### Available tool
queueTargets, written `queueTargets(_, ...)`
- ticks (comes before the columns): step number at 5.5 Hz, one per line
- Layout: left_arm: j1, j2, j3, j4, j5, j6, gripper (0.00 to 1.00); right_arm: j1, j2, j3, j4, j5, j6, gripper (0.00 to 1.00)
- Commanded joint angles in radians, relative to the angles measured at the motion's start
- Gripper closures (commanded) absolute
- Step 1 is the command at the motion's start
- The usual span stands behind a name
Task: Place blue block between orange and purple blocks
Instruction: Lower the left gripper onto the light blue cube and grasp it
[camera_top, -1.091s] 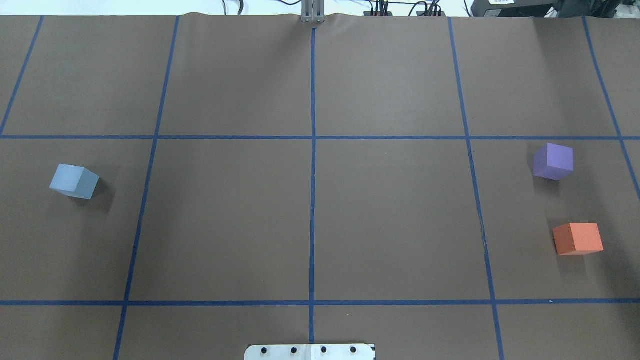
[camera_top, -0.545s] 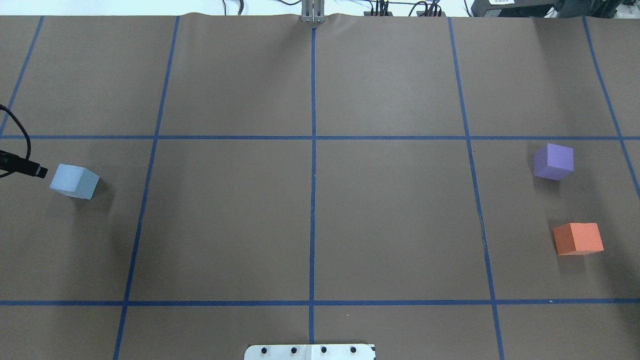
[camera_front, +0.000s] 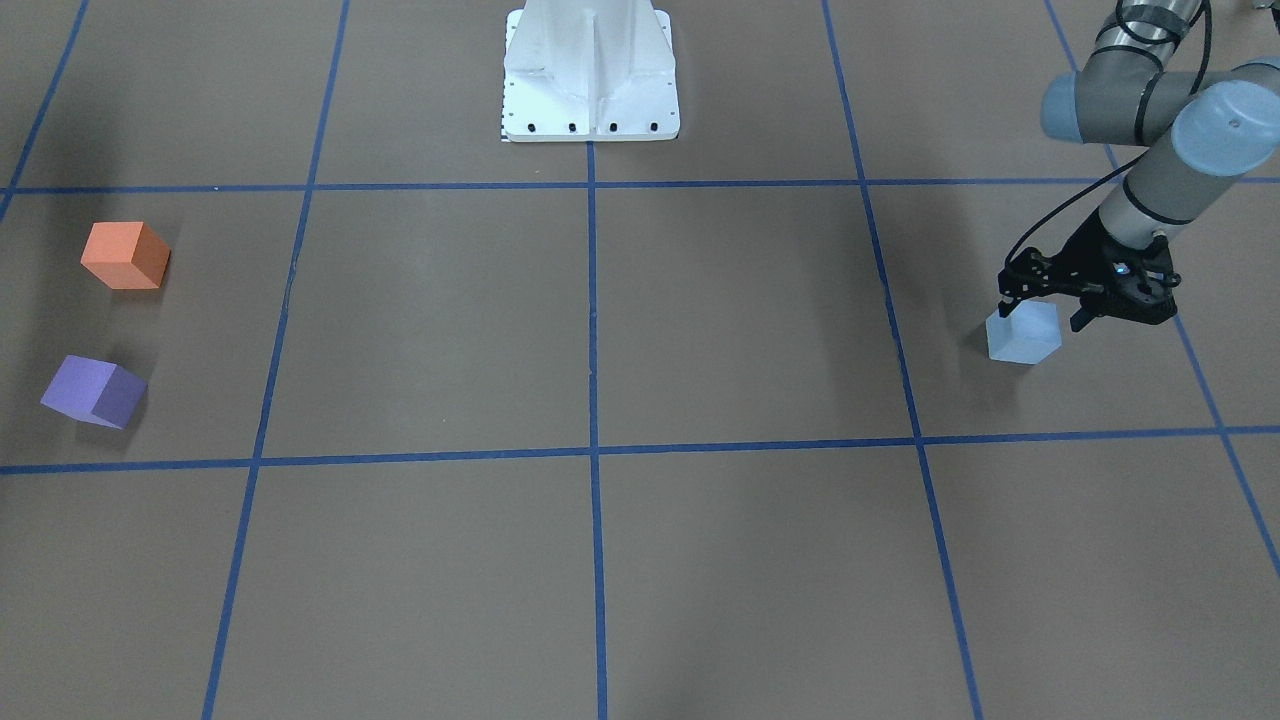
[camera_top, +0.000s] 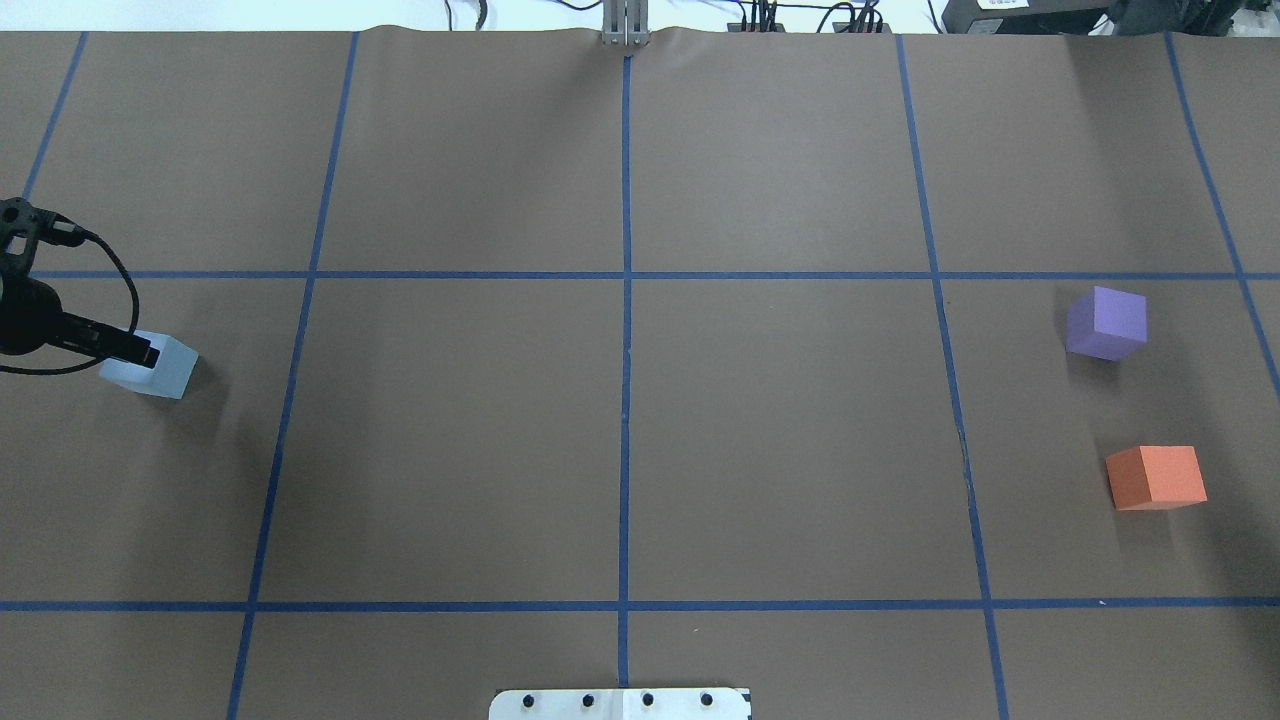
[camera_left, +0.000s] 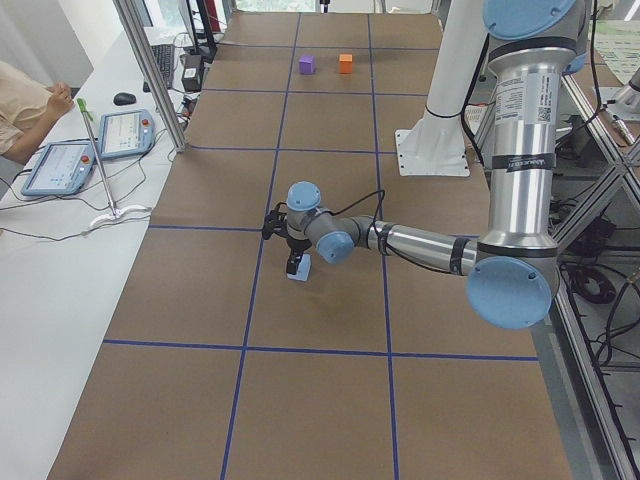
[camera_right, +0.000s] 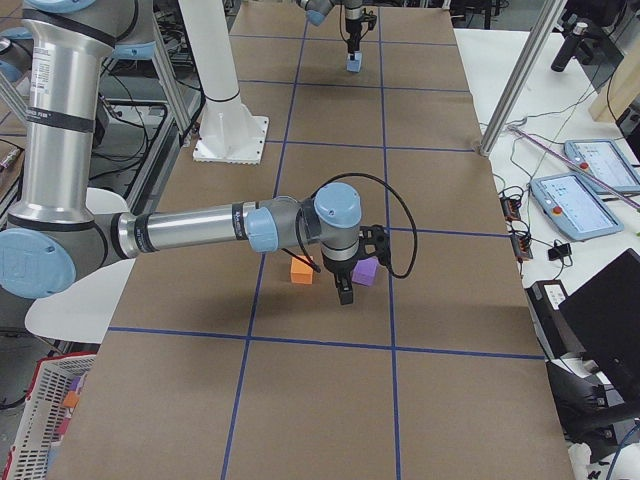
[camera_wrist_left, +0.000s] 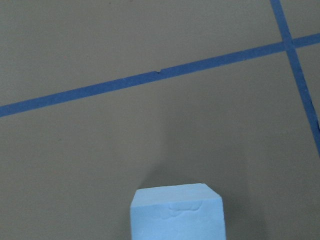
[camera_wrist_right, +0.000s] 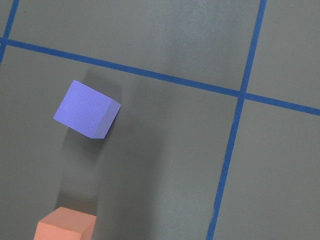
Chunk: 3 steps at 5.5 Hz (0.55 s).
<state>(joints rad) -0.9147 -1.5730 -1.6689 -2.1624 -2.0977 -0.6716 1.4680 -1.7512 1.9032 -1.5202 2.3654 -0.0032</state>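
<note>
The light blue block (camera_top: 170, 370) sits at the table's left side; it also shows in the front view (camera_front: 1025, 340) and low in the left wrist view (camera_wrist_left: 176, 215). My left gripper (camera_front: 1042, 318) hangs open just above it, one finger on each side, not touching; in the overhead view this gripper (camera_top: 130, 350) overlaps the block's left part. The purple block (camera_top: 1106, 322) and the orange block (camera_top: 1157, 477) sit apart at the far right. My right gripper (camera_right: 345, 293) hovers by them in the right side view only; it is open.
Blue tape lines divide the brown table into a grid. The robot's white base plate (camera_top: 620, 703) is at the near middle edge. Tablets (camera_left: 62, 165) and a metal post (camera_left: 150, 70) stand on the side bench beyond the table.
My left gripper has come in from the left edge and moved right, over the blue block. The three blocks have not moved.
</note>
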Motion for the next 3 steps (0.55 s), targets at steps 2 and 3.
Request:
queueTargets(2,0.046,-0.044,0.087,0.001,0.048,-0.011,0.48,0.0,-0.019,0.0,0.0,-0.002,-0.003,0.0)
queueTargets(3,0.047,-0.035,0.086,0.001,0.05,-0.007,0.77,0.0,-0.021,0.0,0.0,-0.002,-0.003,0.0)
